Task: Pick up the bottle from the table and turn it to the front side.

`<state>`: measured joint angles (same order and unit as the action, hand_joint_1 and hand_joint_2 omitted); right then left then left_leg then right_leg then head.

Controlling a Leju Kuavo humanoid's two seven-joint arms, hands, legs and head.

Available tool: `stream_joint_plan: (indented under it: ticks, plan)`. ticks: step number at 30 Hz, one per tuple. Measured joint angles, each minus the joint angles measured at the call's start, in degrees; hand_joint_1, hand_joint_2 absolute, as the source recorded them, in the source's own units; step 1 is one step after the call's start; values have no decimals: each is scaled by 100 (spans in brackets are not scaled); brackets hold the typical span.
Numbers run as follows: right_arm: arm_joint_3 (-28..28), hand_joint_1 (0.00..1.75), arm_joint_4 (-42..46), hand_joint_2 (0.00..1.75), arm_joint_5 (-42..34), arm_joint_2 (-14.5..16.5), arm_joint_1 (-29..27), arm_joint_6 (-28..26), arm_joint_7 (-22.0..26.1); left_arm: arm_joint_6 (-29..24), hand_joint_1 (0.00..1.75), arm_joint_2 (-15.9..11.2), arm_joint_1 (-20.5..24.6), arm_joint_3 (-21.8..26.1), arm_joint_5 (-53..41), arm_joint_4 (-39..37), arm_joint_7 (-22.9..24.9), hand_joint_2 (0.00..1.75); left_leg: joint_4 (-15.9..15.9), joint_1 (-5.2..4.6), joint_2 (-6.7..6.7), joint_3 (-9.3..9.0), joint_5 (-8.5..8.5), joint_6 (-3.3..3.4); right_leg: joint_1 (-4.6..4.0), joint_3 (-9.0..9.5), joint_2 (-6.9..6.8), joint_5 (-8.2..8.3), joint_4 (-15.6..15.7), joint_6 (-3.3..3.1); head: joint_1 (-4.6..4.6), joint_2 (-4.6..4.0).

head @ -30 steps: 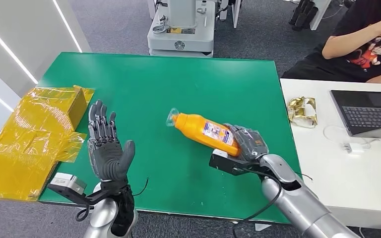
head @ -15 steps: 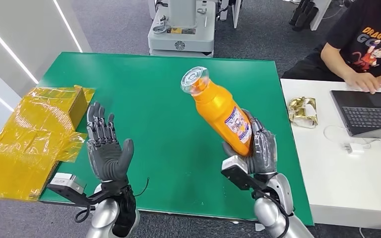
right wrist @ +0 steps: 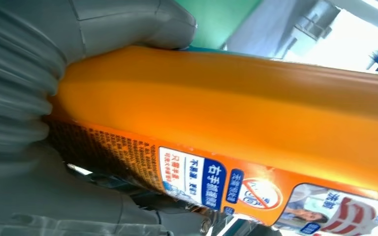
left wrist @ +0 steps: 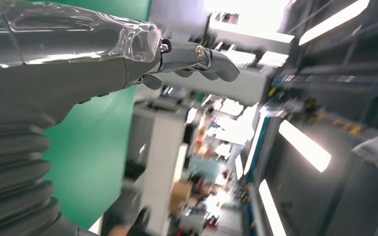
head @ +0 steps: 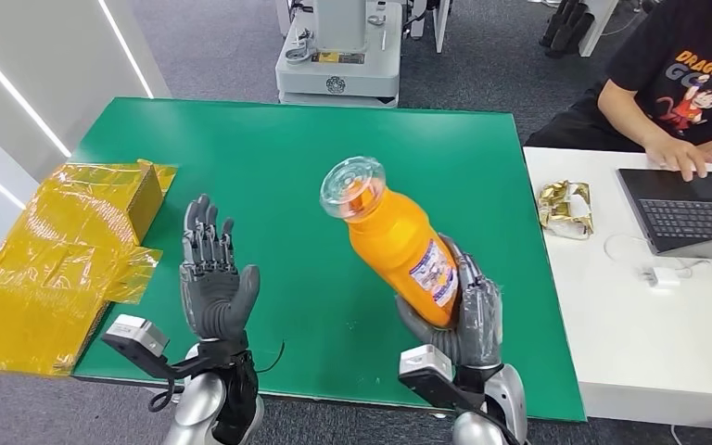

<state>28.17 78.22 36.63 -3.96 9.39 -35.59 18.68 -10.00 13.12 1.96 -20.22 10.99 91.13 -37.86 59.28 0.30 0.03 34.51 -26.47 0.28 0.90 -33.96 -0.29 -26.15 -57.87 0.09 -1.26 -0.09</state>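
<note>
Holding orange bottle [head: 399, 250] up off green table [head: 278, 158], right hand [head: 464, 311] wraps fingers round lower part. Bottle tilts, clear cap [head: 352, 186] on top, leaning toward left side. Label [head: 434, 272] with blue and white print faces right hand side. Left hand [head: 213, 278] raised above table near front edge, fingers spread apart, nothing in it. Yellow wrapping [head: 46, 250] lies at table's left edge. Person [head: 686, 83] sits at white desk [head: 630, 306] by laptop [head: 691, 209].

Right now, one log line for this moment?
right hand: holds orange bottle aloft, cap up | left hand: open, raised | green table: bottle off it
</note>
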Motion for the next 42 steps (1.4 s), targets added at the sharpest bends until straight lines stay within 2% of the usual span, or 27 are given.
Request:
stream_joint_plan:
  ticks: [4,9,16,32,42]
  plan:
    - [86,175,11,175,392,27,-102,517,-247,384,0,-8,77,-17,-41,-217,182,175,0,-1,0,0,0,0,0,0,0,1,0,0,-1,0]
    - [172,175,-8,175,670,63,-104,1234,-479,556,0,-8,233,-17,-97,-426,188,175,0,0,0,0,1,0,0,1,0,1,0,-1,0,0]
    - [149,175,-104,175,837,163,-1,1845,-581,705,0,-33,362,-17,-200,-567,179,175,0,0,0,0,1,0,0,0,0,1,-1,-1,-1,0]
    - [-48,175,-111,175,1097,319,71,2073,-705,725,0,-43,522,-19,-216,-718,177,175,1,0,0,-1,1,0,0,0,0,1,-1,-1,-1,0]
    - [-288,175,21,175,1433,384,64,2144,-730,961,0,-38,630,-81,-330,-821,202,175,1,-1,0,0,1,0,0,0,1,1,-1,-1,-1,0]
